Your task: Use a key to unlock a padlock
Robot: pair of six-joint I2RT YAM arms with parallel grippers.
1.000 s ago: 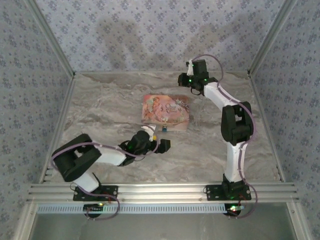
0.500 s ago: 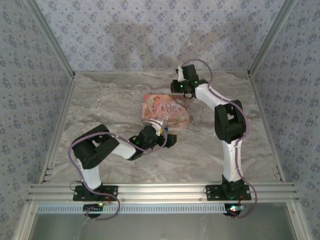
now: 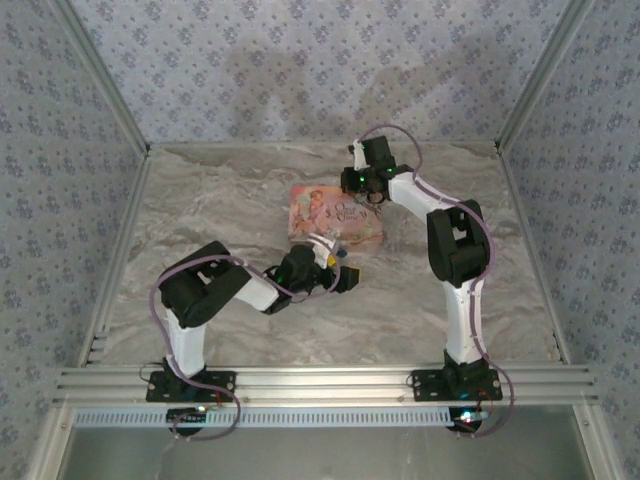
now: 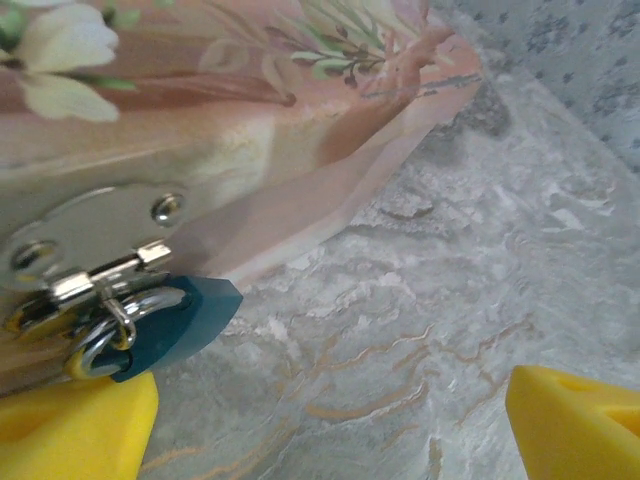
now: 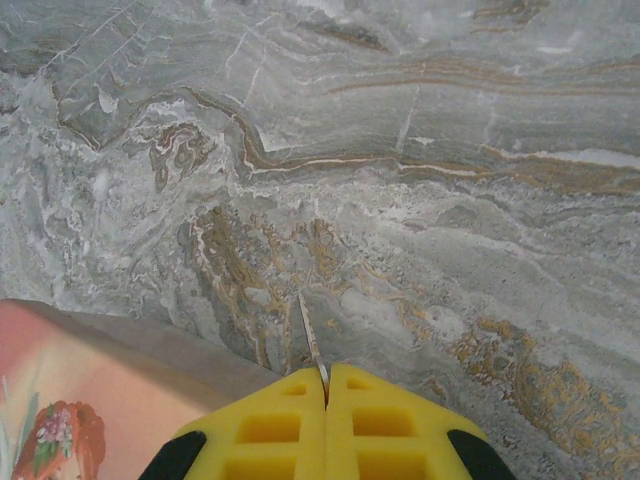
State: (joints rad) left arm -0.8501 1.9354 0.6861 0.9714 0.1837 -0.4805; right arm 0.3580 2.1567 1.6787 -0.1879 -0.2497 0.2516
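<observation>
Approach stage: padlock (image 4: 175, 320) hangs from the hasp (image 4: 95, 250) of the box (image 4: 250, 130), left jaws apart close by, nothing gripped. Right jaws are clamped on the key (image 5: 311, 335) over the surface (image 5: 400, 150) at the box's far edge. Next move likely requires steadying the padlock, then carrying the key round to it.

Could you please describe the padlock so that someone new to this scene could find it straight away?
Start at the flat pink printed box in the middle of the marble table. On its side facing the arm bases is a round silvery hasp plate, and the padlock hangs from it. It is the only dark blue-teal thing there, a small lump with a silvery loop.
</observation>
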